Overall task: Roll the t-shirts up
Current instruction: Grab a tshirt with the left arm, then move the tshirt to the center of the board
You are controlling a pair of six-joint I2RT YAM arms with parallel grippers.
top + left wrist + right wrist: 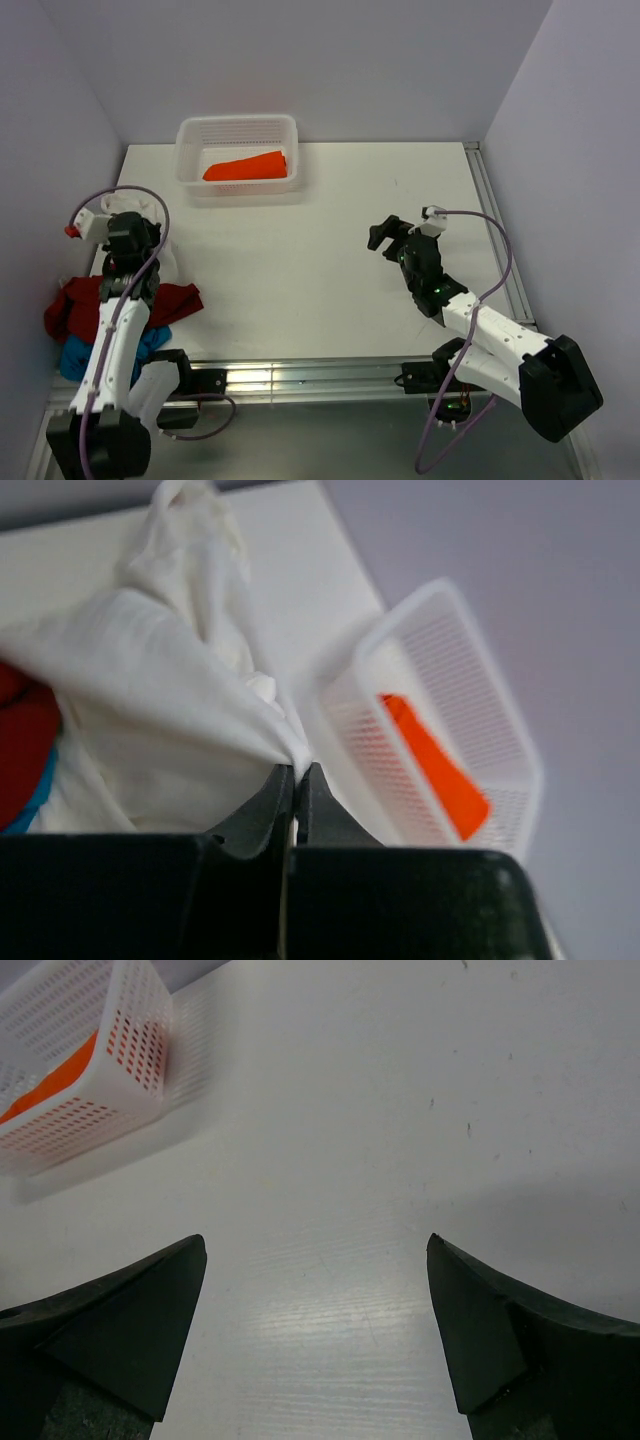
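Observation:
My left gripper [297, 770] is shut on a fold of the white t-shirt [150, 700], which bunches up ahead of the jaws. In the top view this gripper [133, 228] is at the table's left edge, over the white t-shirt [168, 262]. A red t-shirt [172, 302] and a blue t-shirt [72, 358] lie crumpled beside the left arm; both show at the left wrist view's left edge as red [20, 735] and blue [32, 798]. A rolled orange t-shirt [247, 168] lies in the basket. My right gripper [388, 235] is open and empty above bare table [315, 1260].
The white mesh basket [237, 128] stands at the back left of the table; it also shows in the left wrist view [450, 640] and the right wrist view [95, 1030]. A metal rail [300, 375] runs along the near edge. Walls close in on the left and right.

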